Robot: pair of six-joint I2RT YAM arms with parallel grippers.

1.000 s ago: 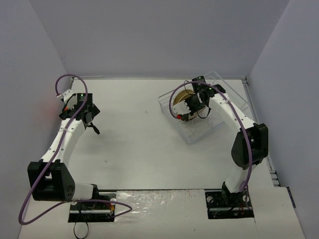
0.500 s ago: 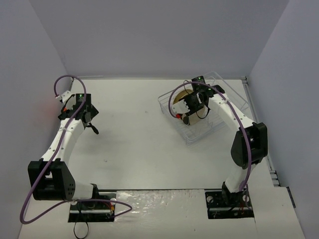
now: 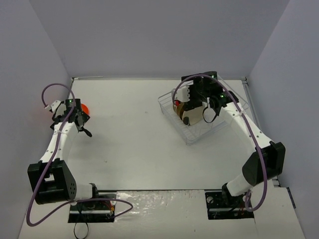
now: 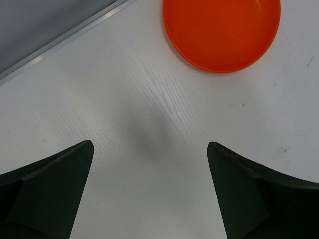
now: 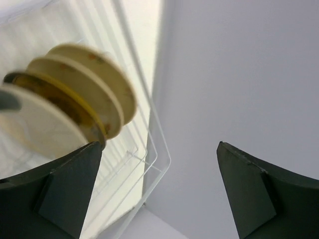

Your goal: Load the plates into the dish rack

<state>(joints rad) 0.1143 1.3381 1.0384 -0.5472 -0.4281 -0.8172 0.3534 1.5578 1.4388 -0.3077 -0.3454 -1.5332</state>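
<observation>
The white table is carrying everything. The clear dish rack is sitting at the far right, with the cream and dark brown plates standing on edge inside. The right gripper is hanging above it, fingers apart. The orange plate is lying flat at the far left, near the side wall. The left gripper is hovering just short of it, fingers wide. I'd be reaching for the near rim, since that wall is crowding the approach.
</observation>
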